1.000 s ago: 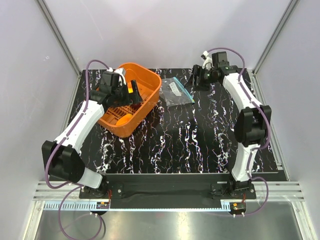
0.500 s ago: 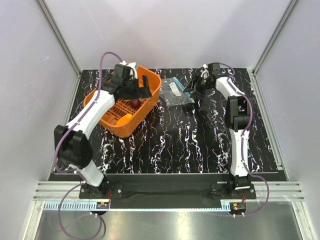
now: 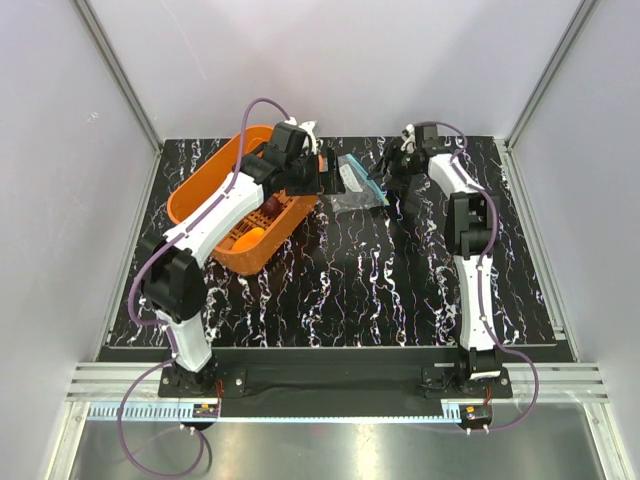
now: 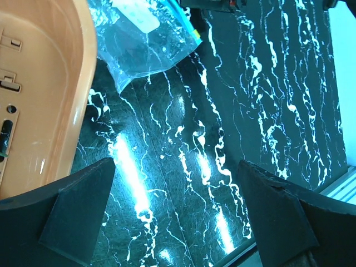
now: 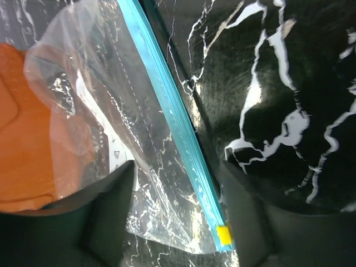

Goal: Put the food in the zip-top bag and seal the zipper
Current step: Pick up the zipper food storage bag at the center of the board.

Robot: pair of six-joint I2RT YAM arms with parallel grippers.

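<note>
Desk point(image 3: 360, 280): black, white-veined marble pattern.

Orange basket point(image 3: 205, 195) sits at the far left. It holds the food: one yellow-orange piece point(image 3: 250, 237) near its front end and one dark reddish piece point(image 3: 272, 208) beside the left arm's forearm. No other pieces can be made out from above.

Zip-top bag point(image 3: 355, 188) lies flat on the desk just right of the basket, at the far centre, between the two claws. It is clear plastic with a white printed patch. No food in it. The zipper point(image 5: 172, 111), a light-blue strip, runs along the bag's right-hand edge. A small yellow tab point(image 5: 223, 235) sits at one end of the strip.

Left claw point(image 3: 310, 172): over the basket's right rim, next to the bag's left edge. In the wrist view its fingers point(image 4: 72, 217) are spread wide with only bare desk between them. It holds nothing. The basket wall is at the left of that view and the bag at the top.

Right claw point(image 3: 398, 165): low at the bag's right side. In its wrist view the fingers point(image 5: 111, 217) stand apart, one on each side of the zipper edge, with the strip and clear film running through the gap. Not clamped. Cannot tell whether either finger touches the plastic.
</note>
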